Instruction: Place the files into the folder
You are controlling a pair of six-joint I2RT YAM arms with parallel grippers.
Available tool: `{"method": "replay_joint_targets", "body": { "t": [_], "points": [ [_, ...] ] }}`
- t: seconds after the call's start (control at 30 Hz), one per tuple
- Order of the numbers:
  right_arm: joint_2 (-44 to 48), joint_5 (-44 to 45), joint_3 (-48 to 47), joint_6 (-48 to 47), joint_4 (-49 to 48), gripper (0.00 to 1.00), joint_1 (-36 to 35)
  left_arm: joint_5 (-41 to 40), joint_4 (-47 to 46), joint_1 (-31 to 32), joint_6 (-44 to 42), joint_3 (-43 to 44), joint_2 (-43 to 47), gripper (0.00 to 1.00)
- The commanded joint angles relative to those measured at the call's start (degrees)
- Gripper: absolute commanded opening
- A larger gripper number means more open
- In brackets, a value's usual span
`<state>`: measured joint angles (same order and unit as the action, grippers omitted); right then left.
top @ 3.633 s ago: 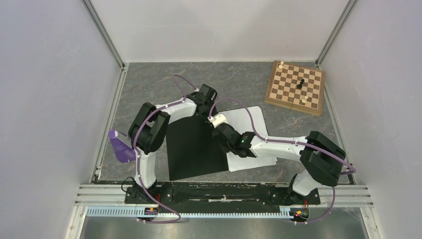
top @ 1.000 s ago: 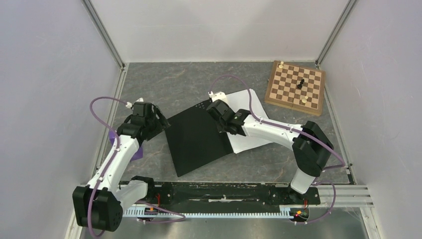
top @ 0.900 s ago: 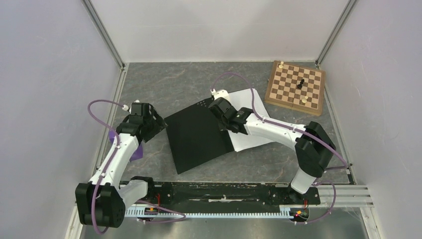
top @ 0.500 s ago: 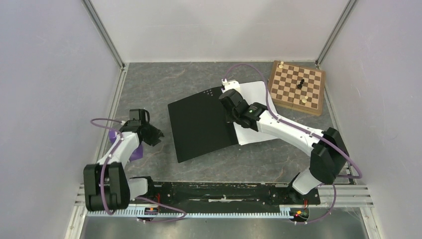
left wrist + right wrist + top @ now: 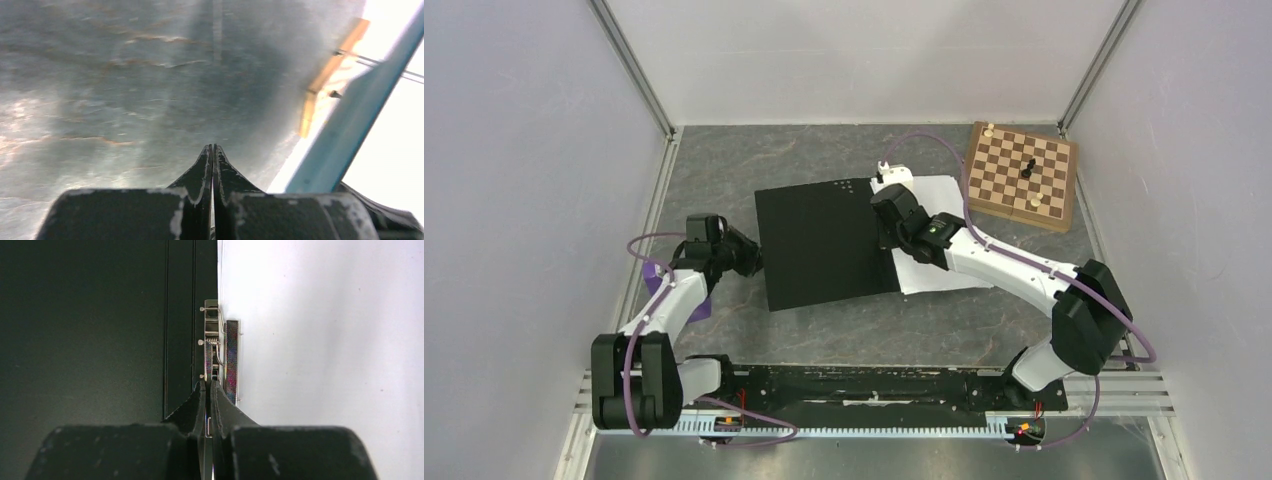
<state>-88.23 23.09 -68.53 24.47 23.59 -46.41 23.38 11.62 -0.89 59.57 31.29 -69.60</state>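
Folder (image 5: pixel 824 245) lies open at mid-frame on the bench (image 5: pixel 724 170), black inside up. White files (image 5: pixel 929 278) lie along its right side, by the metal clip (image 5: pixel 220 355). Right gripper (image 5: pixel 209 386) is closed, its tips at that clip. Left gripper (image 5: pixel 212 148) is closed on nothing, just left of the folder.

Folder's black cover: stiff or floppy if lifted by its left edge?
Probably fairly stiff: the cover is raised at its left with straight edges. It looks thin, so it may bow if lifted at one corner. Likely light, so a push would probably slide the whole folder over the table.
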Motion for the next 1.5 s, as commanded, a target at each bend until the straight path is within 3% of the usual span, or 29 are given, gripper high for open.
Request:
{"method": "replay_joint_targets", "body": {
  "t": [0.0, 0.53, 0.57, 0.7, 0.87, 1.13, 1.3, 1.47],
  "points": [
    [0.2, -4.6, 3.6, 4.0, -9.8, 0.0, -0.2, 4.3, 0.2, 0.2, 0.9, 6.5, 5.0, 0.02],
    [-13.7, -18.6, 8.3, 16.6, -32.0, 0.01, -5.4, -3.3, 5.3, 13.0, -4.6, 15.9, 3.1, 0.04],
    [-12.9, -18.2, 8.8, 16.7, -31.9, 0.05, -5.4, -3.8, 5.3, 13.6, -4.6, 16.4, 2.6, 0.04],
    [-4.6, -16.3, 14.3, 16.7, -31.3, 0.44, -3.6, -5.9, 5.1, 18.3, -4.6, 18.9, 0.5, 0.04],
    [10.2, -12.3, 21.6, 15.5, -26.2, 0.69, 1.4, -10.9, 4.9, 26.1, -4.0, 23.1, -3.7, 0.04],
    [31.4, 4.3, 23.8, 8.7, -9.0, 0.9, 4.0, -16.7, 2.1, 36.8, -2.7, 30.5, -16.8, 0.05],
    [36.6, 7.5, 23.4, 6.5, -3.7, 0.98, 4.1, -17.2, 0.6, 40.5, -3.3, 34.9, -27.7, 0.06],
    [38.2, 7.4, 24.8, 5.7, -2.6, 0.99, 4.0, -17.1, -0.5, 42.4, -4.3, 36.7, -35.3, 0.07]
  ]
}}
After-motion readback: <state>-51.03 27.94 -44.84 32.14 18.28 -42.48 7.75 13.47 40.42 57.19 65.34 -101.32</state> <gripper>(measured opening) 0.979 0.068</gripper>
